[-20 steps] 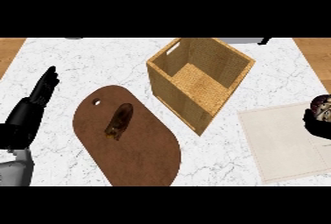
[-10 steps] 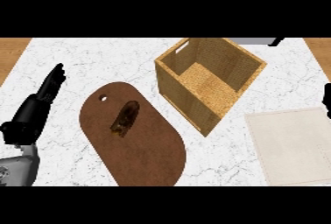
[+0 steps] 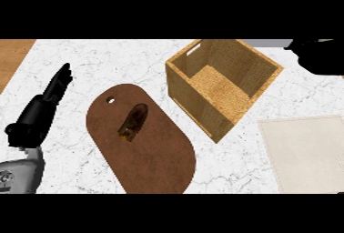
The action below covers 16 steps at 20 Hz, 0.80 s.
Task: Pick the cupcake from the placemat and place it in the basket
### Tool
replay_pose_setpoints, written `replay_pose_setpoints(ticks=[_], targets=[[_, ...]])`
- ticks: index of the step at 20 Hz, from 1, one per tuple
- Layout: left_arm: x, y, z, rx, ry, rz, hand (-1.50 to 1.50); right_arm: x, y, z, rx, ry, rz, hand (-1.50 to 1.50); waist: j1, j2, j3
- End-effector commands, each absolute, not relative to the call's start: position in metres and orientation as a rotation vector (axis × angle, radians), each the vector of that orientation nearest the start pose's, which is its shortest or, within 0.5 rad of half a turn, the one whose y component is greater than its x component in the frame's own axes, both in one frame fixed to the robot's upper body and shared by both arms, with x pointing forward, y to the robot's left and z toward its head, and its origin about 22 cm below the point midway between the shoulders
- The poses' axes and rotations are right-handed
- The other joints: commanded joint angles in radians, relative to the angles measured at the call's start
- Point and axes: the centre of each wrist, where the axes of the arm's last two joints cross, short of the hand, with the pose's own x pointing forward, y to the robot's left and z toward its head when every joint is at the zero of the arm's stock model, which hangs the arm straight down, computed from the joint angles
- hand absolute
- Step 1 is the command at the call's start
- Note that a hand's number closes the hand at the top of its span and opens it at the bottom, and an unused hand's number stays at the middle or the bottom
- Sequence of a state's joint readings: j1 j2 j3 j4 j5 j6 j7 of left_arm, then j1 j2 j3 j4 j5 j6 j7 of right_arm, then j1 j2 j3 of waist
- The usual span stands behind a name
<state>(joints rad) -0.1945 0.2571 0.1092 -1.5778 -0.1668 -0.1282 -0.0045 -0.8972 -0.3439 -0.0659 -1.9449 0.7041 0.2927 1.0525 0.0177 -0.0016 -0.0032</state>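
The open wicker basket [image 3: 196, 103] stands at the upper middle of the counter and I see nothing inside it. To its lower right lies the beige placemat [image 3: 308, 154], with no cupcake on it. My right hand [image 3: 321, 60] shows as a dark curled shape at the upper right edge, just past the basket's right corner. The cupcake is hidden inside that hand. My left hand [image 3: 42, 109] rests open at the left edge, fingers pointing up.
A brown oval cutting board [image 3: 151, 157] lies left of the basket, with a dark brown elongated item [image 3: 132, 122] on it. A strip of wooden surface [image 3: 12, 57] shows at the upper left corner. White marble counter [image 3: 222, 170] surrounds everything.
My right hand, seen holding the cupcake at the right edge over the placemat one second ago, has risen to the basket's upper right. The left hand stayed put.
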Motion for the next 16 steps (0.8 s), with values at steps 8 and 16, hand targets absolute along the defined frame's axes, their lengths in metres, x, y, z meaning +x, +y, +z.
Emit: replay_pose_setpoints(ticks=[8, 16], targets=[[0.294, 0.298, 0.069, 0.280, -1.714, -0.381, 0.00, 0.339, -0.127, 0.345, -0.966, -1.327, 0.406, 1.50, -0.003, 0.003, 0.001], [0.296, 0.298, 0.078, 0.289, -1.740, -0.364, 0.00, 0.372, -0.123, 0.327, -1.029, -1.097, 0.512, 1.50, -0.016, 0.000, 0.001]])
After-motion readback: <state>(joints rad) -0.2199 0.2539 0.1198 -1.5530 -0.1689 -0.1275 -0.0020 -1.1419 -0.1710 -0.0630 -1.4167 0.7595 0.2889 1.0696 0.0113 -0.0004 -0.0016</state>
